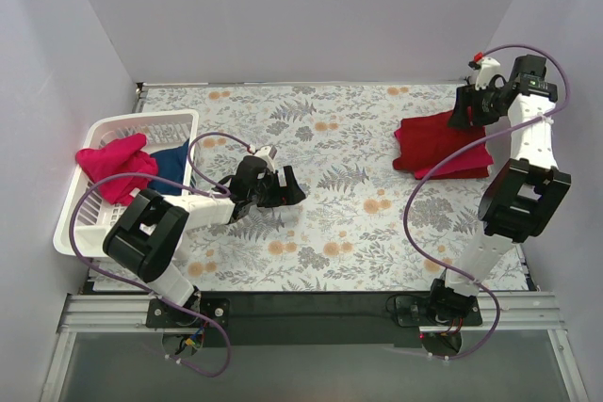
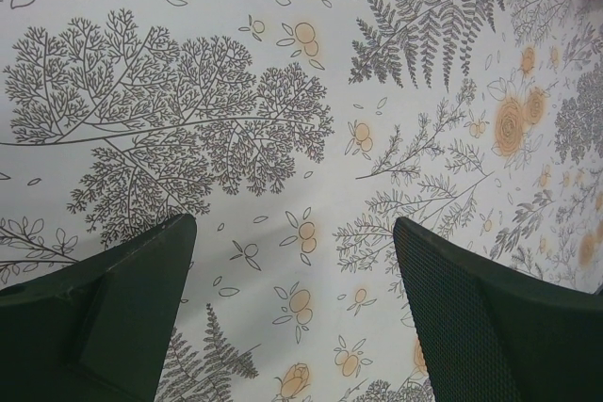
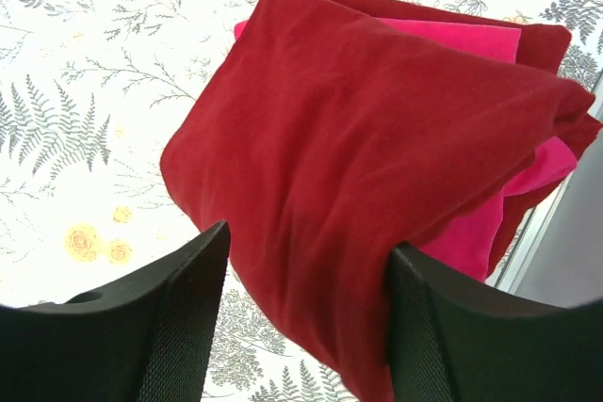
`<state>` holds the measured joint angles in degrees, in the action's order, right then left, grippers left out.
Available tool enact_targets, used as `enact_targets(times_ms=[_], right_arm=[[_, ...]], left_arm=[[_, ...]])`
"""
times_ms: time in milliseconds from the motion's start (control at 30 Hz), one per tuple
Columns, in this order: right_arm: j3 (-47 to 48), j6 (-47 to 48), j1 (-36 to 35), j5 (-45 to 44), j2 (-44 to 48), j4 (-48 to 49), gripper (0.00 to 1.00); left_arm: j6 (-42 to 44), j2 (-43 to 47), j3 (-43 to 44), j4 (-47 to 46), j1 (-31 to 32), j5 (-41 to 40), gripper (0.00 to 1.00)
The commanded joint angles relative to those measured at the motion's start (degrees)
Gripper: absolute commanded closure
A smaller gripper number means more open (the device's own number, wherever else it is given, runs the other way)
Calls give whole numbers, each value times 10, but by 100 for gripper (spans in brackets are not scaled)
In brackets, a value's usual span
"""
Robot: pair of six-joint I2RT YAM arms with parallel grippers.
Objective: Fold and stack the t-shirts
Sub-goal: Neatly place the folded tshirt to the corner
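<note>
A large dark red cloth t-shirt [image 3: 349, 138], folded, lies on top of a small stack at the far right of the desk [image 1: 339, 223]. The desk has a white covering printed with grey ferns and orange flowers. Under the dark red shirt are folded layers of bright pinkish-red cloth [image 3: 471, 40], which show at two edges of the stack. How many shirts these layers make, I cannot tell. The stack lies close to the right edge of the desk.

At the left side of the desk stands a white slatted plastic basket [image 1: 151, 121]. In it lie two shirts, both not folded. A crumpled bright pinkish-red t-shirt [image 1: 118, 165] is in the left part. A navy blue t-shirt [image 1: 174, 159] is just to the right of it and touches it.

The right claw [image 3: 309, 240] is over the back edge of the stack. Its two black fingers stand wide apart and grip nothing. In the wrist view a corner of the dark red shirt shows between them, but whether the fingers touch the cloth I cannot tell.

The left claw [image 2: 294, 228] is a little left of the middle of the desk, to the right of the basket and apart from it. It is also wide open and holds nothing, and between its fingers only the printed covering shows.
</note>
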<state>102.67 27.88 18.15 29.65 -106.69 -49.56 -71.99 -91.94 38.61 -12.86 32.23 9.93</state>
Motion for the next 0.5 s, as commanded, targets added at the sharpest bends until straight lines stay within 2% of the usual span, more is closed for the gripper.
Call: enact_targets(times_ms=[0, 100, 133, 300, 467], right_arm=[[23, -16, 2, -8, 25, 10, 43], [11, -26, 4, -41, 40, 17, 30], [9, -29, 6, -49, 44, 18, 22], [-27, -52, 8, -87, 84, 38, 3], [-76, -81, 8, -125, 140, 69, 2]], left_arm=[[7, 8, -18, 76, -1, -22, 20], [8, 4, -14, 76, -1, -18, 20], [10, 4, -13, 77, -1, -18, 20], [11, 4, -11, 77, -1, -18, 20], [14, 15, -12, 74, -1, -21, 20]])
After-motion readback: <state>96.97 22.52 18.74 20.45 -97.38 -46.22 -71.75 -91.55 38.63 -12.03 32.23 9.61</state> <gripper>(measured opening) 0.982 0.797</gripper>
